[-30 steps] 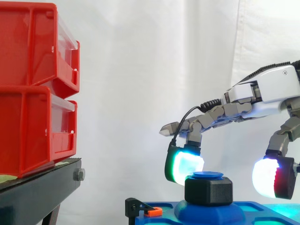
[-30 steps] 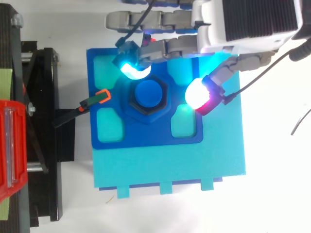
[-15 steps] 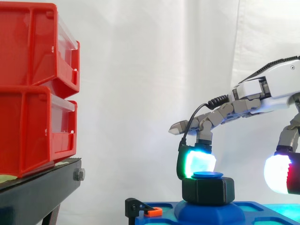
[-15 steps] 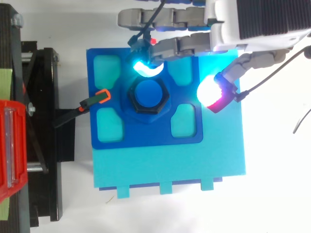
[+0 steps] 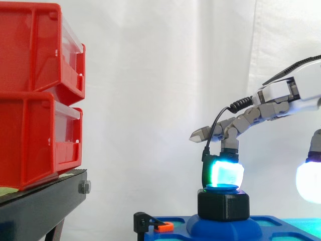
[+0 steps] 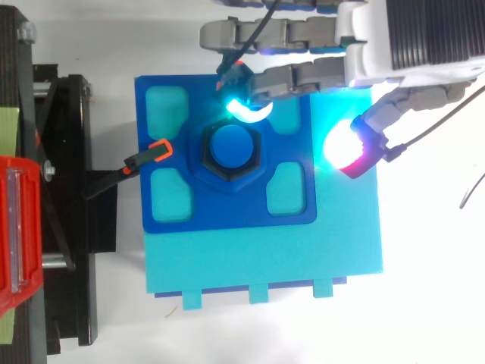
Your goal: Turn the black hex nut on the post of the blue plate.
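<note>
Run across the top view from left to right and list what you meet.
Red bin → black stand → orange clamp tip → black hex nut → white-and-red fingertip of the hand.

Black stand (image 5: 45, 201) — red bins (image 5: 35, 95) atop

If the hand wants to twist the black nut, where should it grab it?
By two opposite flat sides of the black hex nut, coming down from above. It stands upright on the blue plate, side faces free all round, while the blue post cap fills its top. The open hand would probably hold flats best.
</note>
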